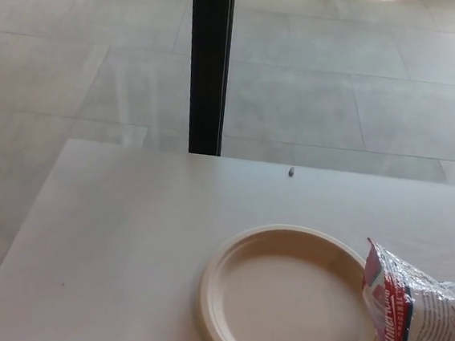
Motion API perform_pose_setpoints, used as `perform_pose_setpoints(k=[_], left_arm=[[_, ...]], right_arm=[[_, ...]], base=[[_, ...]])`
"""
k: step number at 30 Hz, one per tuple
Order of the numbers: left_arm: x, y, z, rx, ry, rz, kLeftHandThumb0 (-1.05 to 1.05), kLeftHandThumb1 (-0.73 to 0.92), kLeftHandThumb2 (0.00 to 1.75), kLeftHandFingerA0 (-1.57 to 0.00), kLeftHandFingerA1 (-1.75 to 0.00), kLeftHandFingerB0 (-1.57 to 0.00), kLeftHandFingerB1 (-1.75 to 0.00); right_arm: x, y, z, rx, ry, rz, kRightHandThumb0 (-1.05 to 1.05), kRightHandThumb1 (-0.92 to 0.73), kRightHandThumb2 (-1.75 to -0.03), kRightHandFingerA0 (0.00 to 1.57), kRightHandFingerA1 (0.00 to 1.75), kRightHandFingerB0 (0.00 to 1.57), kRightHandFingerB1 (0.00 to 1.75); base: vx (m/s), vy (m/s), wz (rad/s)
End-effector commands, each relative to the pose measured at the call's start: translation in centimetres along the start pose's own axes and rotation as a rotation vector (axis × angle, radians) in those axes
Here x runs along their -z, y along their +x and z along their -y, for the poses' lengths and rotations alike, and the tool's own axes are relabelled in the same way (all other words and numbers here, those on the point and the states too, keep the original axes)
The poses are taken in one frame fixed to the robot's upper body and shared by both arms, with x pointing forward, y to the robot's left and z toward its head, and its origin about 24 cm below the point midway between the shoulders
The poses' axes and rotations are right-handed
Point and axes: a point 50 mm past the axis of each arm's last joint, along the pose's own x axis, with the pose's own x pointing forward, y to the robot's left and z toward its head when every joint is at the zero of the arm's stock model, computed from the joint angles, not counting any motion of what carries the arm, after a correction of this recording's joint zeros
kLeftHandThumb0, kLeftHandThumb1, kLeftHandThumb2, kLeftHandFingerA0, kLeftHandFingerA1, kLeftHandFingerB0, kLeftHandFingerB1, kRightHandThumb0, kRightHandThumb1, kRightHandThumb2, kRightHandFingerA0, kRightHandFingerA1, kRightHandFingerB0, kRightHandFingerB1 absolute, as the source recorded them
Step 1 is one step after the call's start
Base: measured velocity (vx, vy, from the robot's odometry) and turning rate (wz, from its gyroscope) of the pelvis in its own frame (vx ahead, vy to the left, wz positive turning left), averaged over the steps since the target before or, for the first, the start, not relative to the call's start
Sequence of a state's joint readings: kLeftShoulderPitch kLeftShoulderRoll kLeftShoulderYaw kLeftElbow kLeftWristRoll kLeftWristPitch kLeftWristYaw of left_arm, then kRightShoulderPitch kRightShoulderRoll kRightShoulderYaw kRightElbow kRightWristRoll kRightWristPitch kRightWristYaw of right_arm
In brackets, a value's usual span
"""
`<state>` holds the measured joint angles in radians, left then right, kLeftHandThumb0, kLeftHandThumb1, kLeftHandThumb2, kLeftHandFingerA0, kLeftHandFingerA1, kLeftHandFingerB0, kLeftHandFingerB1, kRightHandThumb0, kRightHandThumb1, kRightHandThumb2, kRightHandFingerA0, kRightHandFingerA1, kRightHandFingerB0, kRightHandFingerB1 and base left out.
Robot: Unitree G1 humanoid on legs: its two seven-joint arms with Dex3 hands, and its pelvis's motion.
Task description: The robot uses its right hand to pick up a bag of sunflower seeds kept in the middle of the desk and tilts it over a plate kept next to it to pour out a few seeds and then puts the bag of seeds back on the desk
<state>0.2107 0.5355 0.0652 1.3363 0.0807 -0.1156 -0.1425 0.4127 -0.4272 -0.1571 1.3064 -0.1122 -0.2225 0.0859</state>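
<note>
A crinkled clear plastic bag of sunflower seeds with red and blue print (419,318) lies on the pale desk (116,240), long axis sideways, its end overlapping the round beige plate's (291,302) right rim. Neither robot hand shows.

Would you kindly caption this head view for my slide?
Empty plate on desk, seed bag at its right rim, no robot hand visible.

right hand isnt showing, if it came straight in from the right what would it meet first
Probably the seed bag at the picture's right edge, one end overlapping the plate rim. No hand shows, so its true heading is unknown.
</note>
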Motion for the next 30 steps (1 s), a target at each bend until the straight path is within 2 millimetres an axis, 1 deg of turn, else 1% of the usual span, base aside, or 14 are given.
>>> perform_pose_setpoints(k=[1, 3, 5, 6, 7, 10, 11, 14, 16, 22, 23, 26, 28, 30], left_arm=[[-4.6, -0.8, -3.3, -0.118, -0.719, 0.463, -0.73, 0.72, 0.62, -0.38, -0.56, -0.35, -0.36], [-4.7, -0.8, -3.7, -0.125, -0.753, 0.468, -0.77, 0.58, 0.96, -0.26, -0.58, -0.15, -0.45], [-4.7, -0.9, -4.0, -0.113, -0.806, 0.486, -0.75, 0.72, 0.62, -0.30, -0.56, -0.25, -0.35], [-5.0, -1.1, -4.3, -0.117, -0.806, 0.516, -0.75, 0.57, 0.95, -0.23, -0.59, -0.11, -0.44], [-5.0, -1.1, -4.4, -0.123, -0.806, 0.523, -0.75, 0.74, 0.63, -0.26, -0.53, -0.23, -0.34], [-5.2, -1.2, -4.9, -0.119, -0.817, 0.531, -0.73, 0.56, 0.93, -0.20, -0.58, -0.12, -0.44], [-5.4, -1.3, -5.0, -0.115, -0.825, 0.555, -0.71, 0.72, 0.62, -0.18, -0.51, -0.20, -0.33], [-5.7, -1.5, -5.4, -0.115, -0.821, 0.579, -0.70, 0.73, 0.61, -0.16, -0.55, -0.16, -0.33], [-6.2, -1.6, -5.9, -0.117, -0.813, 0.596, -0.37, 0.52, 1.08, -0.02, -0.53, 0.00, -0.51], [-7.3, -2.0, -6.7, -0.113, -0.826, 0.666, -0.88, 0.59, 0.95, -0.04, -0.51, -0.03, -0.40], [-7.6, -2.0, -6.8, -0.114, -0.807, 0.679, -0.75, 0.76, 0.62, -0.04, -0.41, -0.09, -0.29], [-8.1, -2.1, -6.8, -0.098, -0.803, 0.696, -0.78, 0.57, 0.96, -0.02, -0.45, -0.06, -0.34], [-8.3, -2.0, -6.8, -0.099, -0.795, 0.693, -0.76, 0.74, 0.61, -0.10, -0.45, -0.12, -0.28], [-8.4, -2.0, -6.7, -0.096, -0.787, 0.685, -0.38, 0.45, 1.03, -0.02, -0.52, 0.00, -0.50]], right_arm=[[-32.7, -15.7, 6.8, 0.193, -0.551, 1.424, -0.96, -0.55, -0.89, 0.00, 0.03, 0.00, 0.00], [-32.5, -15.6, 7.4, 0.197, -0.537, 1.399, -0.94, -0.54, -0.89, 0.00, 0.05, 0.00, 0.00], [-32.2, -15.2, 8.0, 0.189, -0.522, 1.360, -0.97, -0.56, -0.91, 0.00, 0.00, 0.00, 0.00], [-31.7, -14.9, 8.2, 0.189, -0.521, 1.348, -0.97, -0.56, -0.92, 0.00, 0.01, 0.00, 0.00], [-31.4, -14.7, 8.3, 0.190, -0.522, 1.337, -0.97, -0.56, -0.91, 0.00, 0.01, 0.00, 0.00], [-30.6, -13.9, 8.4, 0.186, -0.516, 1.302, -0.96, -0.56, -0.91, 0.00, 0.02, 0.00, 0.00], [-30.1, -13.4, 8.4, 0.185, -0.502, 1.285, -0.96, -0.55, -0.92, 0.00, 0.05, 0.00, 0.00], [-29.1, -12.4, 8.6, 0.163, -0.474, 1.237, -0.97, -0.56, -0.90, 0.00, 0.04, 0.00, 0.00], [-28.4, -11.7, 9.0, 0.177, -0.460, 1.211, -0.97, -0.55, -0.91, 0.00, 0.07, 0.00, 0.00], [-28.9, -12.4, 10.3, 0.196, -0.434, 1.175, -1.00, -0.58, -0.91, 0.00, 0.00, 0.00, 0.00], [-28.9, -12.3, 10.4, 0.195, -0.423, 1.171, -1.00, -0.58, -0.91, 0.00, 0.00, 0.00, 0.00], [-28.6, -11.9, 10.2, 0.176, -0.403, 1.156, -1.01, -0.58, -0.91, 0.00, 0.00, 0.00, 0.01], [-28.2, -11.2, 9.8, 0.151, -0.386, 1.137, -1.00, -0.58, -0.91, 0.00, 0.01, 0.00, 0.01], [-27.7, -10.6, 9.5, 0.110, -0.373, 1.095, -0.97, -0.56, -0.89, 0.00, 0.00, 0.00, 0.03]], base=[[0.00, 0.000, 0.00], [-0.01, 0.006, -0.09], [0.00, 0.000, 0.00], [0.00, 0.000, 0.00], [0.00, 0.000, 0.00], [0.01, 0.000, 0.04], [0.03, 0.001, 0.09], [0.02, -0.001, 0.03], [0.00, 0.000, 0.00], [0.00, 0.000, 0.00], [0.00, 0.000, 0.00], [0.00, 0.000, 0.00], [0.00, 0.000, 0.00], [0.00, 0.000, 0.00]])
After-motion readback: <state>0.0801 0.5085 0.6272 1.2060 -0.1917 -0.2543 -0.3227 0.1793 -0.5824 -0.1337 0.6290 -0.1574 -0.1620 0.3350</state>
